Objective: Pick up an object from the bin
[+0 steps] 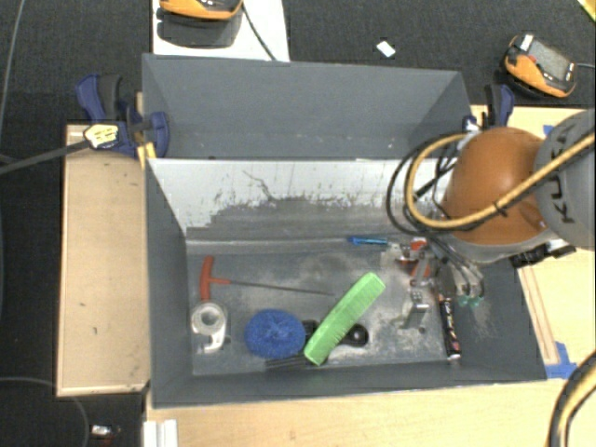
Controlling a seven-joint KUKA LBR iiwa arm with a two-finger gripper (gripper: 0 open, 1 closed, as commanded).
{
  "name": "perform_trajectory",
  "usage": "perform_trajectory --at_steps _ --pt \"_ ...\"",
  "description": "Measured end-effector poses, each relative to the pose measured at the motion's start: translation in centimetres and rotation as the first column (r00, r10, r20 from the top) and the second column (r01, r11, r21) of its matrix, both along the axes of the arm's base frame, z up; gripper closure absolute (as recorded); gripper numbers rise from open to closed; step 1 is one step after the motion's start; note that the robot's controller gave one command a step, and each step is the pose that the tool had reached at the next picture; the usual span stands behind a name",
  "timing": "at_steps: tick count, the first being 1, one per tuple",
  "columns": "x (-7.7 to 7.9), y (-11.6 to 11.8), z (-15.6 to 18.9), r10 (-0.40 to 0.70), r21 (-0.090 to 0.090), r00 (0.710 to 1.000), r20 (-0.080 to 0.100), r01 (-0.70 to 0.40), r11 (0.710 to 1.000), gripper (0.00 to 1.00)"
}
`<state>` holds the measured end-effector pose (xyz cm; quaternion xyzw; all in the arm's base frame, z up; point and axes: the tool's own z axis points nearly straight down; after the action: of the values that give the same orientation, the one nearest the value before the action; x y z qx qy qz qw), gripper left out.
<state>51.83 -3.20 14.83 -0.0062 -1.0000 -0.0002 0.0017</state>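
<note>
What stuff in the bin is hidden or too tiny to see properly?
All in the camera view:
1. The bin's far right corner is hidden behind the arm's orange wrist cover and its cables.
2. Whatever lies right under the gripper is covered by it.
3. The small black thing is partly tucked under the green ribbed plastic brush and is too small to name.
4. The thin blue stick by the far wall is too small to identify.

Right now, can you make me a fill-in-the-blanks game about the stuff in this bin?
1. The long comb-like thing lying slantwise in the bin is ____ in colour.
2. The fuzzy ball beside its lower end is ____ in colour.
3. In the picture, the gripper hangs to the ____ of the comb-like thing.
Missing words: green; blue; right.
</note>
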Motion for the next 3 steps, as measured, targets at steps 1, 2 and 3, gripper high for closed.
perform_trajectory --at_steps 1,2,3 --pt "0.2 0.0 0.3 0.001 0.000 1.000 0.006 -0.001 1.000 0.00" --pt "-1.3 5.5 -4.5 0.207 -0.003 0.978 0.012 -0.207 0.978 0.00" --pt "-1.8 8.1 -5.4 0.304 0.001 0.953 0.004 -0.304 0.953 0.00"
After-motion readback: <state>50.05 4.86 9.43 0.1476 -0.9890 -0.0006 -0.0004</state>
